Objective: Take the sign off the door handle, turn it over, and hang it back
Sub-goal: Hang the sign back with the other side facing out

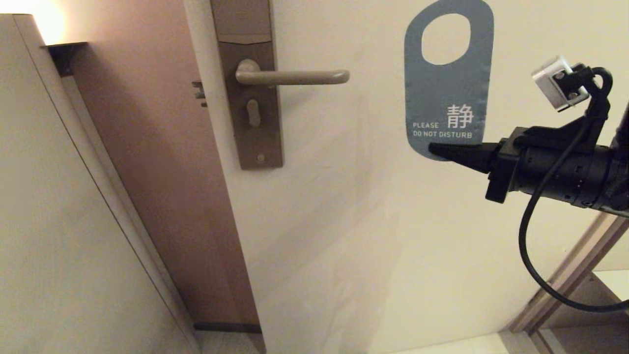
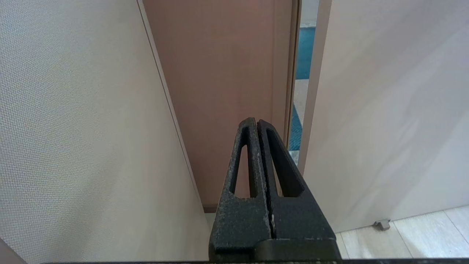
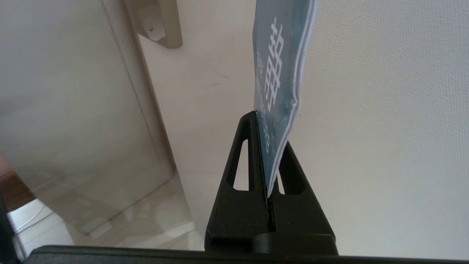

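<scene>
In the head view, the sign (image 1: 448, 81) stands upright in the upper right of the frame, blue side out, its "PLEASE DO NOT DISTURB" lettering readable and its oval hole at the top. The right hand (image 1: 437, 149) comes in from the right edge and pinches the sign's lower edge between its closed fingers. The sign is off the door handle (image 1: 292, 76), which juts out level from its tall brown lock plate (image 1: 250, 83) in the upper middle, well apart to the left of the sign. Both sit in front of the pale door (image 1: 344, 236).

In the left wrist view, the left hand (image 2: 255, 123) sits at the lower middle of the frame with its fingers pressed together and nothing between them, pointing at the gap beside the door's edge (image 2: 311, 91).

In the right wrist view, the right hand (image 3: 256, 117) at the lower middle clamps the sign (image 3: 280, 73), which rises edge-on toward the top of the frame. The lock plate's lower end (image 3: 157, 25) shows at the upper left.
</scene>
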`<state>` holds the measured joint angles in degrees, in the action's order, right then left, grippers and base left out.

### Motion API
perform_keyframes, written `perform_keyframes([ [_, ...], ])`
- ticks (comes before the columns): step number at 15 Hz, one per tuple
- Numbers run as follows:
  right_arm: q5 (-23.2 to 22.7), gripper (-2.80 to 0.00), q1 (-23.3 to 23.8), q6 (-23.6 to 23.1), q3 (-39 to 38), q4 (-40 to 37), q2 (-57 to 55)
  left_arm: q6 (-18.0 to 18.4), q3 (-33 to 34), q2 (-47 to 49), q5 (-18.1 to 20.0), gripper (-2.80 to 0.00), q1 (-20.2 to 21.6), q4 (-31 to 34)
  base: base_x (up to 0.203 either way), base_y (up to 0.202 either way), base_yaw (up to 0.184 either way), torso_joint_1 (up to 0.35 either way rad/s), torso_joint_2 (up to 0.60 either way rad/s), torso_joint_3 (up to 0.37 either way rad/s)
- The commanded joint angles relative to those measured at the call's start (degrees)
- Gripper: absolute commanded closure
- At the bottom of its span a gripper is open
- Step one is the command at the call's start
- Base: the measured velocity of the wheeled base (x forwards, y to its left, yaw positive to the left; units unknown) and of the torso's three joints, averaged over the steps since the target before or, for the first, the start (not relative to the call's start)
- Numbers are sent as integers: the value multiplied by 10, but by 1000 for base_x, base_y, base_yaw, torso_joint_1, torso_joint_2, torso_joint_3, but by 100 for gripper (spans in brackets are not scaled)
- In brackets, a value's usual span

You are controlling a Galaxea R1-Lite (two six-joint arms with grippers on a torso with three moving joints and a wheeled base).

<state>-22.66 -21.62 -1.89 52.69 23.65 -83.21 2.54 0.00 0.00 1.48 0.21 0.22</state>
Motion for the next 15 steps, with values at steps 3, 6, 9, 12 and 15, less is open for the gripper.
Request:
perform_keyframes([
  [3,71,0,-47,-1,3,2,-14,0,0,1,0,0,0,0,0,0,0,0,0,0],
  [6,150,0,-85,-4,6,3,-23,0,0,1,0,0,0,0,0,0,0,0,0,0],
  [9,217,0,-114,-6,12,5,-36,0,0,1,0,0,0,0,0,0,0,0,0,0],
  [12,255,0,-137,-6,13,11,-47,0,0,0,0,0,0,0,0,0,0,0,0,0],
  [15,285,0,-161,-7,13,29,-58,0,0,0,0,0,0,0,0,0,0,0,0,0],
])
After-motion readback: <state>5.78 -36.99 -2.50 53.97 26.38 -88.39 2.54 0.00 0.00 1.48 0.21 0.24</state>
